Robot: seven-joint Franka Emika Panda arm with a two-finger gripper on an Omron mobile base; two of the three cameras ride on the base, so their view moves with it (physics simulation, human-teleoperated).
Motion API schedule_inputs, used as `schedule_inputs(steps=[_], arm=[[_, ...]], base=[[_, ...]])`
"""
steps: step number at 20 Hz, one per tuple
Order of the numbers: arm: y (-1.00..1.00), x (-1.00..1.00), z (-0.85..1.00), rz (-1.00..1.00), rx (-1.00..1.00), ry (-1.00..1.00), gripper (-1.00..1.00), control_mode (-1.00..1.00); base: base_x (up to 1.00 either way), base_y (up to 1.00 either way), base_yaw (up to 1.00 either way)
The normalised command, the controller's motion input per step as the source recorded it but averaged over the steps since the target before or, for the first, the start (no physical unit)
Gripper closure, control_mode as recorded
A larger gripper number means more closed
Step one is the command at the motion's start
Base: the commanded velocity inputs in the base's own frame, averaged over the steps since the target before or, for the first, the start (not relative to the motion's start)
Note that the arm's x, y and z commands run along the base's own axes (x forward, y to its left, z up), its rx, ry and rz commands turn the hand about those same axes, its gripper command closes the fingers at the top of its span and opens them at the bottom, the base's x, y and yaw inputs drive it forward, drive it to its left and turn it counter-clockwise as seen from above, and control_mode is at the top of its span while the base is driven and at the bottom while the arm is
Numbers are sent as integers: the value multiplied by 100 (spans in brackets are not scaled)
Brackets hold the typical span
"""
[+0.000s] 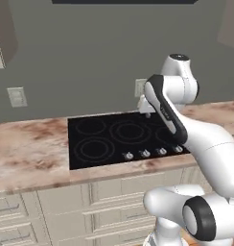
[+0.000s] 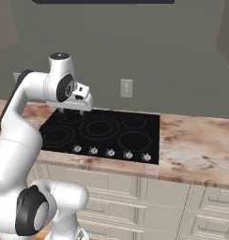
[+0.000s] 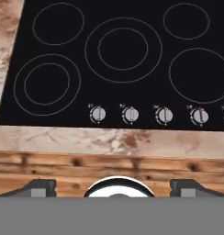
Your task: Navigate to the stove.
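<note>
The stove point(image 1: 119, 137) lies flat in the marble table point(image 1: 28, 153), straight ahead: rigid, slippery, breakable glass, fixed, only its knobs point(image 3: 131, 114) to grasp. The pincer point(image 3: 113, 188) hangs wide open, empty

This is a home kitchen: a black glass stove point(image 1: 119, 139) with burner rings and a row of knobs point(image 3: 148, 114) sits flush in a marbled stone counter point(image 2: 196, 150), cream panelled cabinets point(image 1: 66, 211) run beneath it, and an outlet point(image 2: 126, 88) is on the grey wall.
</note>
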Motion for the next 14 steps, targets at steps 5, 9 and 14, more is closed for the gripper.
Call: schedule_inputs(steps=[5, 9, 14], arm=[[0, 0, 0, 0, 0, 0, -100, 100], [0, 0, 0, 0, 0, 0, -100, 100], [0, 0, 0, 0, 0, 0, -100, 100]], base=[[97, 55, 0], [88, 4, 2], [80, 0, 7]])
